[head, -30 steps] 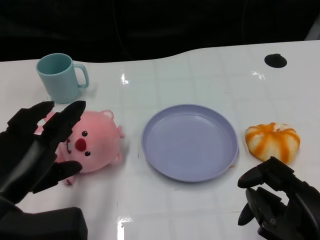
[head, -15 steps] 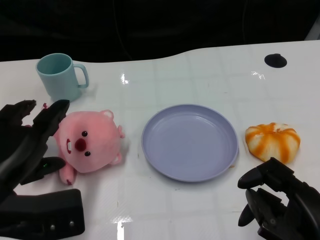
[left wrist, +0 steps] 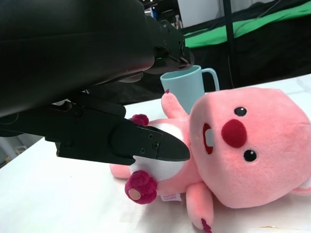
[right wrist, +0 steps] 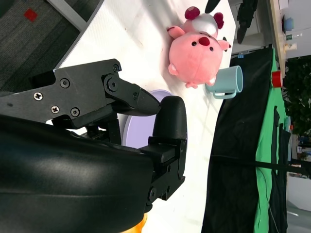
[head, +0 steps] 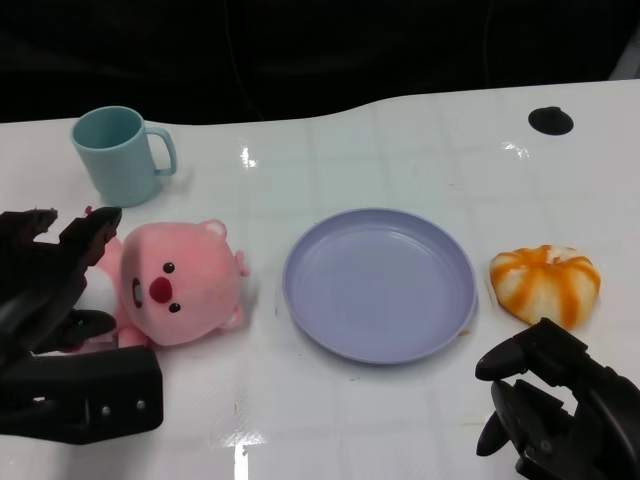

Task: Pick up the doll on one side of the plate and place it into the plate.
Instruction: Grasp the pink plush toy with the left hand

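Note:
The pink plush doll point(head: 178, 284) lies on its back left of the lilac plate point(head: 380, 284), its feet pointing to the left. My left hand point(head: 45, 285) is low at the doll's left side with its fingers spread and holds nothing. In the left wrist view one fingertip point(left wrist: 163, 147) reaches in front of the doll point(left wrist: 243, 150) at its white belly; I cannot tell whether it touches. My right hand point(head: 548, 405) hovers above the table's front right, fingers loosely bent and apart, with nothing in them. The right wrist view shows the doll point(right wrist: 197, 46) far off.
A teal mug point(head: 118, 155) stands behind the doll at the back left. An orange-and-white striped bun point(head: 545, 282) lies right of the plate, just beyond my right hand. A black knob point(head: 551, 121) sits at the back right.
My left hand has drawn back to the left and lower, from over the doll's head to beside its feet. The doll, plate and right hand have stayed put.

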Controlling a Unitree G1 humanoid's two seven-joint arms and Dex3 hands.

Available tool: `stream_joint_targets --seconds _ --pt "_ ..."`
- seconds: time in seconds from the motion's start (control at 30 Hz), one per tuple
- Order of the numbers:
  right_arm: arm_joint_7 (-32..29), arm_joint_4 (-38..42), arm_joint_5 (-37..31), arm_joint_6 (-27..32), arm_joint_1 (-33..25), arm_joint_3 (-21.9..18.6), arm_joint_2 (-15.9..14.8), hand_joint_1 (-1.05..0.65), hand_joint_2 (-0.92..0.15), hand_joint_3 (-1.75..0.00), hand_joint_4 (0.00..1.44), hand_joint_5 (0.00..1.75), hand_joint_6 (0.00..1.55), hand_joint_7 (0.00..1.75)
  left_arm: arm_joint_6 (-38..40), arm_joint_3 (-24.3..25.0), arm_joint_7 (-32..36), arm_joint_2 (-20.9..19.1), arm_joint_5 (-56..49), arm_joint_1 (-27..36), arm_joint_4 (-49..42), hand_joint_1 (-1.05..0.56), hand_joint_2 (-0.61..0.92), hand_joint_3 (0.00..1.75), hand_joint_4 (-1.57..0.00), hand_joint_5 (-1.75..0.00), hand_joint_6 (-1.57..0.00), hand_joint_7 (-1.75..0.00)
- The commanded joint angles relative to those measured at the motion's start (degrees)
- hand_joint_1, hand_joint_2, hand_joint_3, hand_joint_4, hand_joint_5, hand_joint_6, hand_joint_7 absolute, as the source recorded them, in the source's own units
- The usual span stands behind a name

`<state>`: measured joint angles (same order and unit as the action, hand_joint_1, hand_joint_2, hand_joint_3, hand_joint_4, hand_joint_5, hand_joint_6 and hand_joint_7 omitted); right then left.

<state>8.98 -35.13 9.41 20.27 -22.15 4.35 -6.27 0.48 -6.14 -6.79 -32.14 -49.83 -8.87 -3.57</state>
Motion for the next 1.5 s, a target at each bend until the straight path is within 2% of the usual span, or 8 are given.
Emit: stream_joint_targets --seconds 0.03,0.17,0.27,0.5,0.77,1.3,1.37,1.5 --pt "-0.1 -0.5 0.1 -0.6 -0.1 -0.1 -0.1 -0.29 -0.92 -0.61 0.48 1.75 0.34 1.69 -0.4 -1.3 0.1 -1.5 0.6 -2.1 -3.1 -0.73 0.88 0.00 -0.03 -0.28 -0.16 -0.01" --pt "-0.2 -0.4 -0.1 -0.6 0.0 -0.1 -0.2 -0.30 -0.92 -0.61 0.48 1.75 0.34 1.69 -2.0 -3.8 0.7 -1.4 1.2 -5.7 -9.3 -0.72 0.89 0.00 -0.06 -0.27 -0.16 -0.01" --pt "-0.4 -0.5 -0.3 -0.4 0.1 -0.2 -0.2 -0.29 -0.92 -0.61 0.48 1.75 0.34 1.69 -3.5 -5.4 2.5 -1.2 1.3 -8.1 -13.9 -0.71 0.89 0.00 -0.13 -0.20 -0.18 -0.01" --pt "-0.6 -0.9 -0.4 -0.1 0.0 -0.2 -0.2 -0.29 -0.92 -0.60 0.47 1.75 0.34 1.68 -4.6 -9.7 2.3 -0.3 1.3 -13.4 -21.9 -0.70 0.91 0.00 -0.15 -0.15 -0.18 0.00" --pt "-0.3 -0.7 -0.6 -1.3 -0.2 -0.1 -0.3 -0.29 -0.92 -0.61 0.47 1.75 0.35 1.68 -3.8 -14.5 2.4 2.6 1.9 -19.7 -35.6 -0.67 0.90 0.00 -0.15 -0.10 -0.16 0.00" --pt "-0.1 -0.8 -0.5 -1.3 -0.3 -0.2 -0.5 -0.29 -0.92 -0.61 0.48 1.75 0.37 1.67 -6.7 -20.3 9.2 7.9 5.3 -28.1 -56.9 -0.64 0.92 0.01 -0.20 -0.05 -0.17 -0.01" --pt "0.0 -0.9 -0.5 -1.4 -0.3 -0.1 -0.6 -0.29 -0.92 -0.61 0.48 1.75 0.37 1.67 -6.8 -20.6 9.6 8.5 5.8 -28.8 -58.7 -0.60 0.91 0.01 -0.21 -0.05 -0.19 -0.01" --pt "0.0 -1.0 -0.2 -1.2 -0.4 -0.3 -0.5 -0.29 -0.92 -0.61 0.48 1.75 0.36 1.67 -7.5 -21.3 11.3 9.4 6.4 -29.9 -62.1 -0.43 0.86 0.00 -0.29 -0.06 -0.25 -0.03"
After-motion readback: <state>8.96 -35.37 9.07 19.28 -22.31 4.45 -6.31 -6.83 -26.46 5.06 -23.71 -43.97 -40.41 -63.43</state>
